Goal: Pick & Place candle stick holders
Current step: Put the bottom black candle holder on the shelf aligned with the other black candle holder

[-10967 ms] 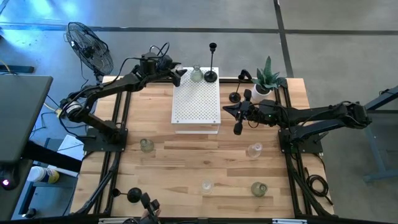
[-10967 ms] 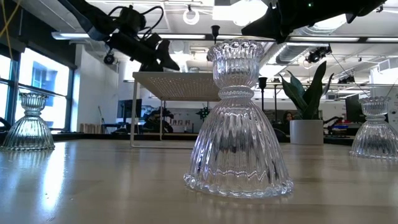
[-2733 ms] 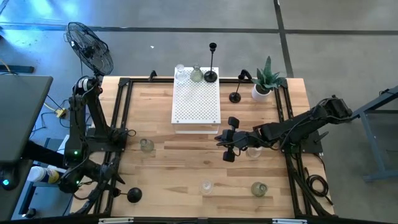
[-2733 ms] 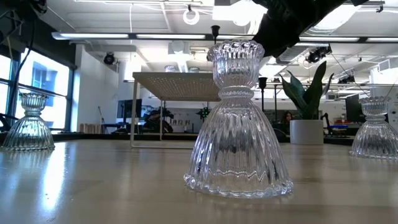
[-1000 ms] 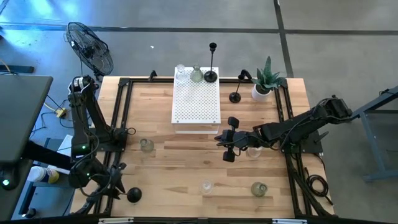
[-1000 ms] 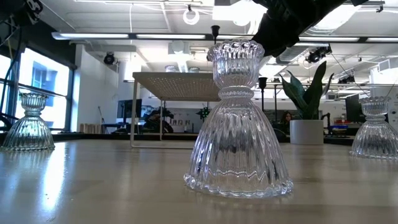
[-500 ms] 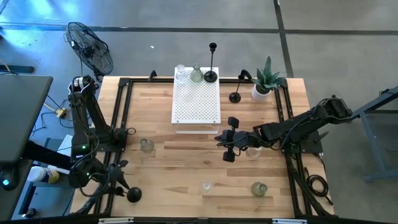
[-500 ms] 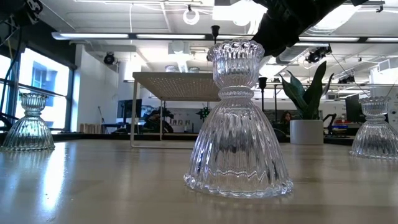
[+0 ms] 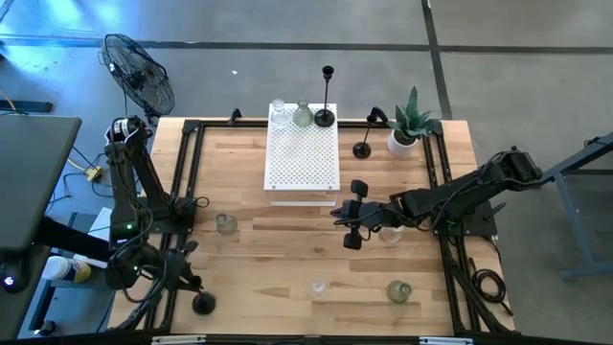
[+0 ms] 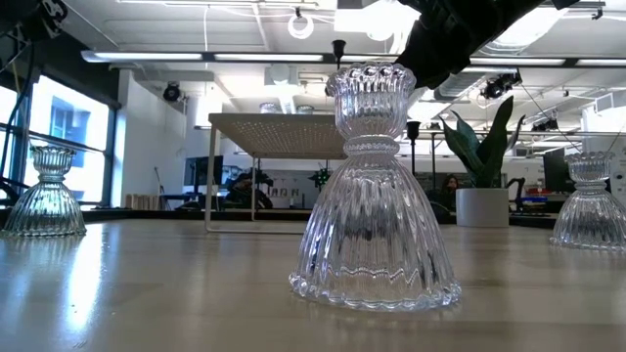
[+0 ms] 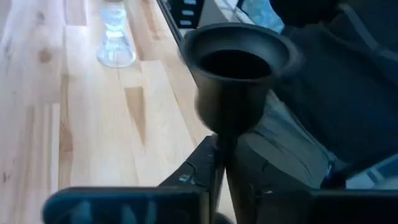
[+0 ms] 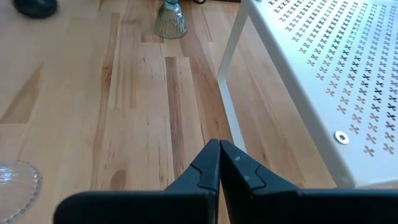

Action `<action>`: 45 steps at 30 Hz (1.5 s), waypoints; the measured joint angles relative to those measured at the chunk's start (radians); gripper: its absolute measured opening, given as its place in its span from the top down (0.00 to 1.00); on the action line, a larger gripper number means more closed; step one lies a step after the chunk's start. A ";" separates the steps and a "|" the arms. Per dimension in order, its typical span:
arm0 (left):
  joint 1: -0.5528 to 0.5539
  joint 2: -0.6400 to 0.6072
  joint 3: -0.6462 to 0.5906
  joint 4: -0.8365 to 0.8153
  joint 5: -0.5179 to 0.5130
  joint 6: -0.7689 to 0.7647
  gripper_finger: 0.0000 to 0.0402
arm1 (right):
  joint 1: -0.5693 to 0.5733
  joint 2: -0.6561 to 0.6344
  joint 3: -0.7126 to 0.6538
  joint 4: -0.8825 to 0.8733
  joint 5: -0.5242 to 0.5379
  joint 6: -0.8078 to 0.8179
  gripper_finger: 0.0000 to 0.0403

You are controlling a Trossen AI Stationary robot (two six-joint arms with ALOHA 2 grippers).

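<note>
A black candle stick holder (image 11: 239, 62) with a round cup and thin stem stands at the table's near left corner (image 9: 203, 304), with my left gripper (image 9: 192, 287) (image 11: 221, 149) shut on it. My right gripper (image 9: 350, 230) (image 12: 219, 155) is shut on nothing, above the table just in front of the white perforated box (image 9: 302, 158). A clear holder (image 9: 278, 110), a greenish one (image 9: 303, 116) and a tall black one (image 9: 326, 113) stand on the box's far edge. Other glass holders (image 9: 226, 224) (image 9: 391, 231) (image 9: 317, 287) (image 9: 399, 291) stand on the table. My left gripper pinches the black holder's thin stem (image 11: 222, 146) just below the cup, between its two fingers. The fingers come from the table's left side, lying across the stem. The holder stands upright; its base shows clear of the fingers, but I cannot tell whether it rests on the table.
A short black holder (image 9: 362, 149) and a green plant in a white pot (image 9: 410, 123) stand at the far right. Black frame rails (image 9: 182, 192) run along both sides. In the low view a clear glass holder (image 10: 377, 186) fills the middle.
My left gripper has closed in on the black holder at the near left corner, and the holder has shifted a little toward the table's near edge. My right arm has moved lower.
</note>
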 joint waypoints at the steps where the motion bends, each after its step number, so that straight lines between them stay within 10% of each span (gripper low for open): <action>1: 0.000 0.000 0.000 0.005 -0.013 0.006 0.97 | 0.000 0.000 0.000 0.000 0.000 0.000 1.00; 13: 0.144 -0.070 0.000 0.068 -0.253 0.248 0.98 | 0.000 0.000 0.000 0.009 0.001 -0.002 1.00; 24: 0.714 -0.093 0.000 0.333 0.256 0.655 0.96 | 0.000 0.000 0.000 0.016 0.000 -0.014 1.00; 33: 1.107 0.134 0.000 0.590 0.612 0.721 0.96 | 0.000 0.000 0.000 0.015 0.000 -0.018 1.00; 45: 1.340 0.471 0.000 0.929 0.731 0.736 0.96 | 0.000 0.000 0.000 0.015 0.000 -0.026 1.00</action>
